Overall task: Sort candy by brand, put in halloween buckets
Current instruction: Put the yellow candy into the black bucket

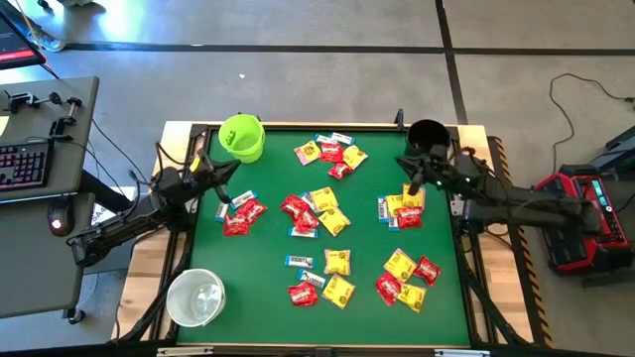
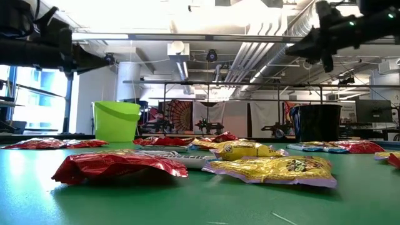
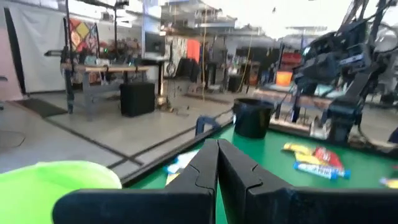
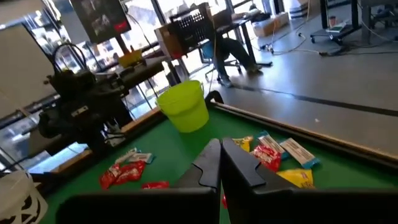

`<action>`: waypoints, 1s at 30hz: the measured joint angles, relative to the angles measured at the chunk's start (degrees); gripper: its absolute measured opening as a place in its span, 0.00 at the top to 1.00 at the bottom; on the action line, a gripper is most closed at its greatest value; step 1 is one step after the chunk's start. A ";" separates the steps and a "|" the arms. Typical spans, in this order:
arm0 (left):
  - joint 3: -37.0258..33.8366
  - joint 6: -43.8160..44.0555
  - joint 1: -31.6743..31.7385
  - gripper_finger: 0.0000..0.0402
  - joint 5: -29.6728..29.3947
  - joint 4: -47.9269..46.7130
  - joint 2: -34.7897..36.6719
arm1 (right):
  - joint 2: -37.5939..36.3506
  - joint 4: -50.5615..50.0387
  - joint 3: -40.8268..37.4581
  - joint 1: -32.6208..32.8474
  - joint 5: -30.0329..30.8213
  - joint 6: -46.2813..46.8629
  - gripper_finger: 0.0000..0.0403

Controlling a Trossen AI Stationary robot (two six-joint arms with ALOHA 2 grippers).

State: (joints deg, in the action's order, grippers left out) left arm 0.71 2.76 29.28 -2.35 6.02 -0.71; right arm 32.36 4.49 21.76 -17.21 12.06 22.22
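Green table (image 1: 268, 248), left end effector (image 1: 224, 198) closed, empty; right end effector (image 1: 412, 187) likewise

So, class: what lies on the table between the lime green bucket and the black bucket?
In the high view, between the lime green bucket and black bucket: a candy cluster of red, yellow and white-and-blue pieces.

From my remote station, a grey concrete floor (image 1: 327, 84) crossed by dark seams, a grey side desk (image 1: 45, 188) with a backlit keyboard (image 1: 22, 164), exposed white ceiling ducts (image 2: 250, 53), bright windows (image 2: 34, 100), a red-and-black equipment case (image 1: 585, 213).
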 joint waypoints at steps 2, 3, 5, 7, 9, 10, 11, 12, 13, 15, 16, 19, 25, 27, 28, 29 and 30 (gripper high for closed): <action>0.00 0.01 0.00 1.00 -0.01 1.02 -0.02 | 3.72 -0.95 3.23 -0.02 -0.03 -0.04 1.00; 0.01 0.02 -0.02 1.00 -0.46 1.26 -0.02 | 5.57 -1.93 4.95 -0.02 -0.03 -0.03 1.00; 0.01 0.11 0.00 1.00 -1.23 1.18 -0.02 | 8.90 -4.57 8.48 -0.02 -0.04 -0.11 1.00; 0.02 0.14 0.00 1.00 -1.37 1.20 -0.02 | 12.07 -7.56 12.10 -0.02 -0.25 -0.45 1.00; 0.02 0.14 0.00 1.00 -1.39 1.18 -0.02 | 15.10 -11.54 15.56 -0.04 -0.29 -1.56 1.00; 0.02 0.14 0.00 1.00 -1.38 1.21 -0.02 | 16.58 -13.40 17.18 -0.04 -0.23 -2.01 1.00; 0.02 0.16 0.00 1.00 -1.35 1.38 -0.02 | 18.07 -15.23 18.79 -0.04 -0.02 -2.28 1.00; 0.02 0.14 0.00 1.00 -1.14 1.70 -0.02 | 19.49 -16.96 20.32 -0.04 0.39 -2.32 1.00; 0.02 0.12 0.00 1.00 -0.70 1.95 -0.02 | 20.83 -18.47 21.75 -0.04 1.14 -2.07 1.00; 0.01 0.14 0.00 1.00 0.11 2.57 -0.02 | 23.46 -20.08 24.43 -0.04 1.76 -1.46 1.00; 0.01 0.31 0.00 1.00 0.38 2.98 -0.02 | 24.69 -20.35 25.47 -0.04 1.90 -1.44 1.00; 0.02 4.06 -0.02 1.00 0.98 4.47 -0.02 | 28.76 -20.40 27.70 0.00 1.90 -0.28 1.00; 0.02 15.03 -0.02 1.00 0.83 3.21 -0.02 | 38.08 -19.68 31.49 0.00 1.39 6.62 1.00; 0.01 14.47 -0.02 1.00 0.65 2.01 -0.02 | 41.41 -19.69 32.56 0.00 1.55 10.14 1.00; 0.02 13.11 -0.02 1.00 0.63 1.67 -0.02 | 43.00 -19.67 32.97 -0.01 1.53 11.59 1.00; 0.02 11.59 -0.02 1.00 0.60 1.65 -0.02 | 44.65 -19.72 33.35 -0.02 1.53 12.40 0.99; 0.00 10.39 -0.02 1.00 0.36 1.69 -0.02 | 46.33 -19.72 33.73 -0.04 1.48 12.62 0.98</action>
State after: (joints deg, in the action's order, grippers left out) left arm 0.71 13.14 29.26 -2.00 7.70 -0.73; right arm 78.68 -15.22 55.50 -17.26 13.54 34.83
